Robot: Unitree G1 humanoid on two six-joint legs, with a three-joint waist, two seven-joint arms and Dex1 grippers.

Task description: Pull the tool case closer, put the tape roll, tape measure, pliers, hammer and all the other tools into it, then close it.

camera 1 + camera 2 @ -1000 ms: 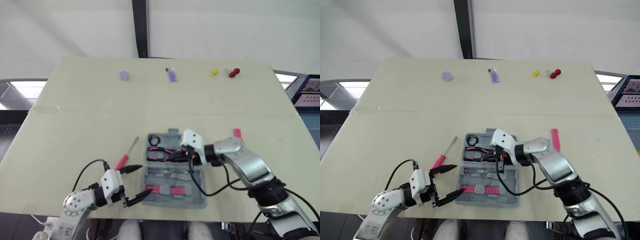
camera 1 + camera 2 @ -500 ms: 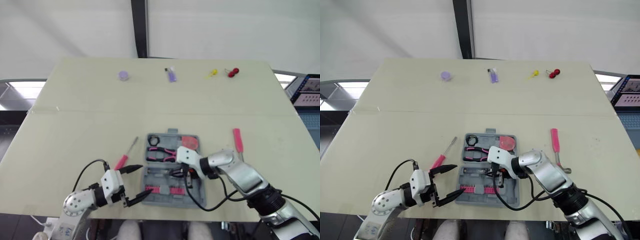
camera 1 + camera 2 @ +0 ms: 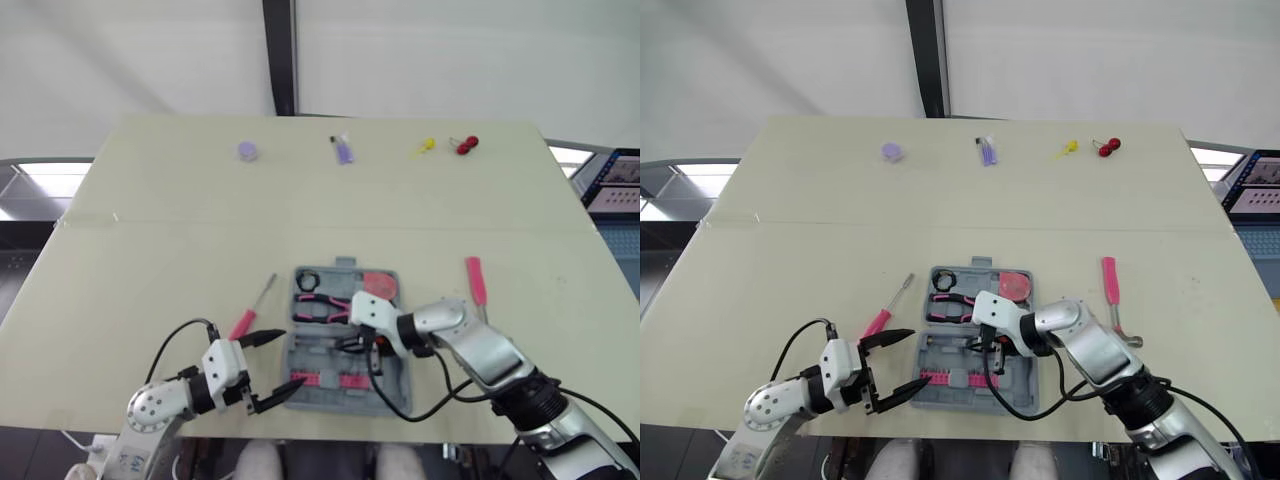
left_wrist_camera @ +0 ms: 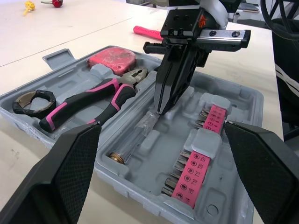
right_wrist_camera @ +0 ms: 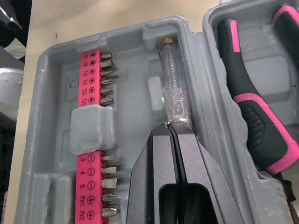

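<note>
- We see the tool case [image 3: 396, 398] lying open near the front edge of the table [image 3: 150, 220], between the two arms
- Its far half holds the black tape roll [image 4: 32, 100], the pliers [image 4: 86, 105] with pink and black handles, and the red tape measure [image 4: 112, 59]; all three sit in their moulded hollows
- Its near half holds a pink bit strip [image 4: 196, 161] and a clear-handled screwdriver [image 5: 174, 91]; the screwdriver lies in the slot beside the hinge, brass cap outward
- The right gripper [image 4: 160, 110] points down into that near half; its fingers are pressed together, the tips touching the end of the clear handle (we cannot tell whether anything thin is pinched between them)
- The left gripper [image 3: 293, 357] sits low at the case's left side, facing it; its fingers are spread wide and hold nothing
- A pink-handled screwdriver [image 3: 246, 321] lies on the table just left of the case, near the left gripper; another pink-handled tool [image 3: 474, 279] lies to the right of the case, apart from it
- Small purple, yellow and red objects lie well apart from the case along the table's far edge
</note>
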